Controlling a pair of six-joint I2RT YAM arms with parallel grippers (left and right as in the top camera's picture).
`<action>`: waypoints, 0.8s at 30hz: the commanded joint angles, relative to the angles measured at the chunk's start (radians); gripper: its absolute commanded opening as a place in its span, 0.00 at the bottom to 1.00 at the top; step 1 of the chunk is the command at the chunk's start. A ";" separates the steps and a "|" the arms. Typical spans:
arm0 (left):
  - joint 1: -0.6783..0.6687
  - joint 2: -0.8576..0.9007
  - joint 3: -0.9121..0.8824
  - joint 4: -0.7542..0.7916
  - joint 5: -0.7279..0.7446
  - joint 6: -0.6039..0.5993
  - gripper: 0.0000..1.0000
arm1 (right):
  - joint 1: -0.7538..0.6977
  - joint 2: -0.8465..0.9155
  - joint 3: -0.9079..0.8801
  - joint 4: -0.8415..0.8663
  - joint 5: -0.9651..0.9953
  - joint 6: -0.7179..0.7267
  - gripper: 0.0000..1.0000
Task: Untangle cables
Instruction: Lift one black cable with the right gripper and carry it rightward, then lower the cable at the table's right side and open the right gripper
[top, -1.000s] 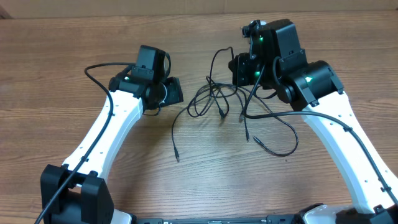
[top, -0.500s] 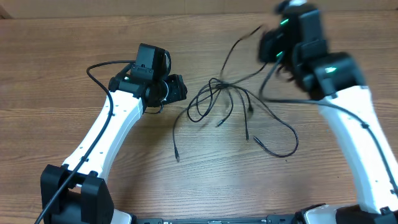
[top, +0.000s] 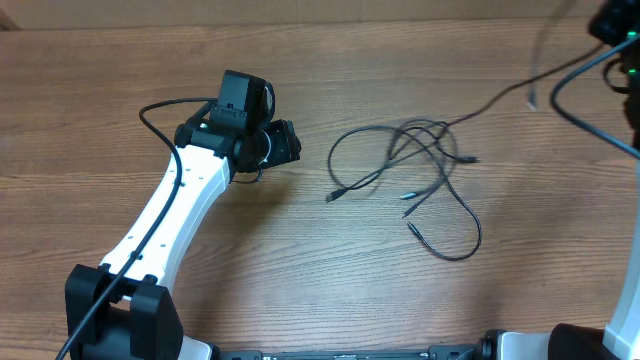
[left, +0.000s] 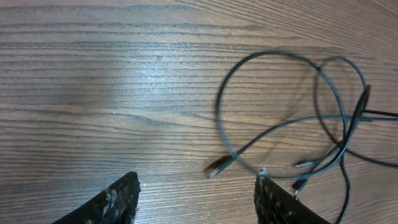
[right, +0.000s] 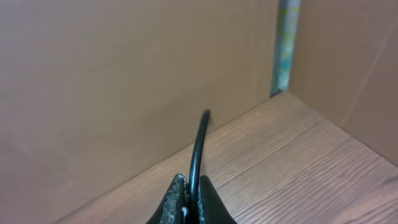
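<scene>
Cables (top: 410, 160) lie in a loose tangle on the wooden table (top: 300, 60), right of centre in the overhead view. Several thin black loops cross one another, and a few plug ends stick out toward the near edge, among them a silver-tipped plug (top: 405, 197) just below the knot. One longer strand curves off to the near right and ends apart from the rest. Another strand runs from the knot toward the far right corner, blurred there, where the right arm (top: 620, 40) is mostly out of frame. In the right wrist view the right gripper (right: 188, 198) has its fingers pressed together on one of the cables (right: 199, 143), which rises from the pinch in front of a brown cardboard wall (right: 112, 74). The left gripper (top: 283, 142) sits left of the tangle, apart from it. Its wrist view shows the jaws spread wide over the wood, with the nearest loop and a plug end (left: 214, 167) lying just beyond the fingertips (left: 124, 196). One strand passes close by the other fingertip, and whether it touches cannot be told.
</scene>
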 joint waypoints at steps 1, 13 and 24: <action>0.004 0.008 -0.005 -0.003 -0.003 0.015 0.60 | -0.039 -0.015 0.017 0.045 -0.092 0.012 0.04; 0.004 0.008 -0.005 0.001 -0.004 0.015 0.59 | -0.039 -0.024 0.018 0.422 -1.004 0.058 0.04; 0.004 0.008 -0.005 0.001 -0.004 0.015 0.59 | -0.023 -0.024 0.018 0.906 -1.012 0.366 0.04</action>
